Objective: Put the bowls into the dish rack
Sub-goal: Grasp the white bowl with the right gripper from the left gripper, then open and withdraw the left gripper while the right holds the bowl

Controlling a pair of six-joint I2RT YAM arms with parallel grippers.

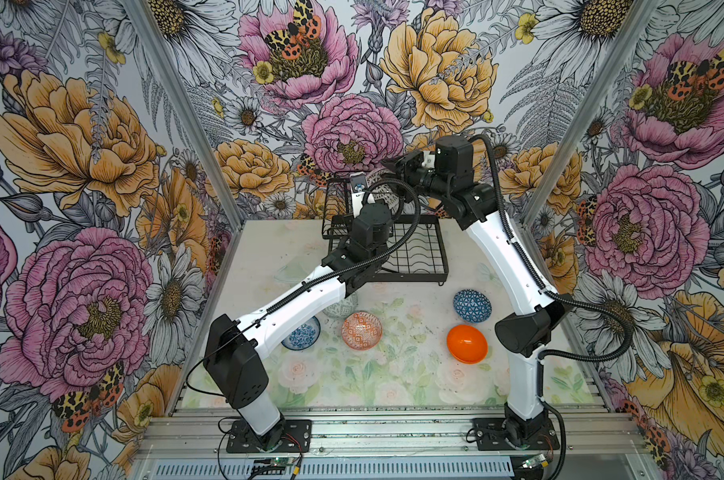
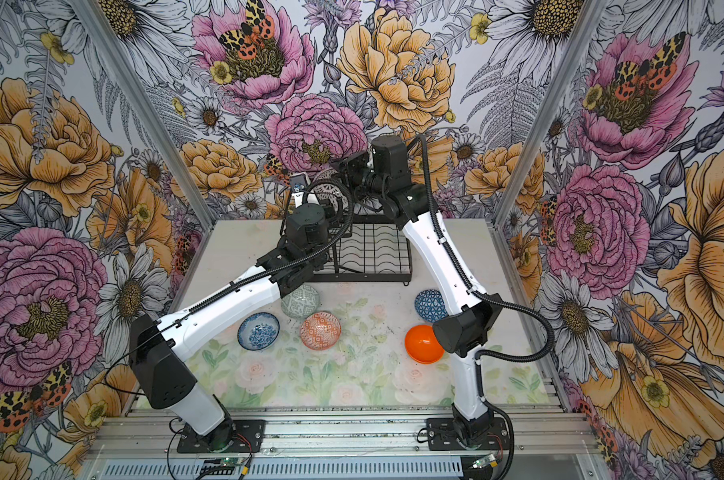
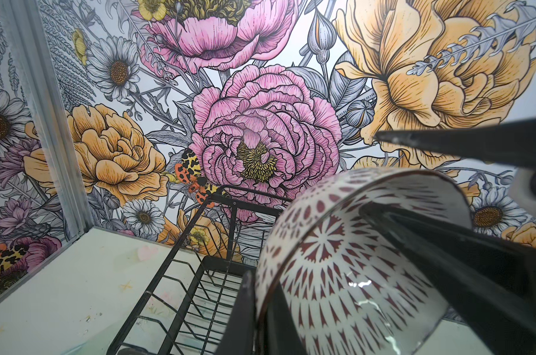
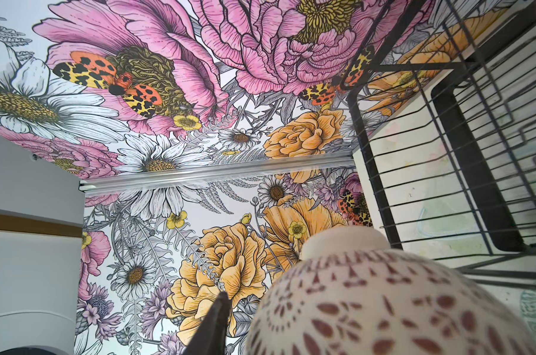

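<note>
A dark-and-white bowl [image 3: 337, 261] hangs tilted over the dish rack [image 1: 414, 253]. My left gripper [image 3: 262, 307] is shut on its rim. My right gripper [image 1: 393, 166] reaches in from the other side and straddles the bowl's wall. One of its fingers [image 4: 216, 325] stands a small gap off the bowl's outside [image 4: 383, 307]; the other lies inside the bowl. On the mat sit the plain orange bowl [image 1: 467, 343], the dark blue triangle bowl [image 1: 472, 305], the orange-white bowl [image 1: 361, 330], the blue-speckled bowl [image 1: 302, 332] and the grey-green bowl [image 2: 300, 301], partly under my left arm.
The rack's raised upper basket [image 1: 337, 199] stands at its back left, close to the flowered back wall. Its flat wavy-wire base [image 2: 372, 249] holds nothing. Metal frame posts mark the cell's corners, and both arms cross above the rack.
</note>
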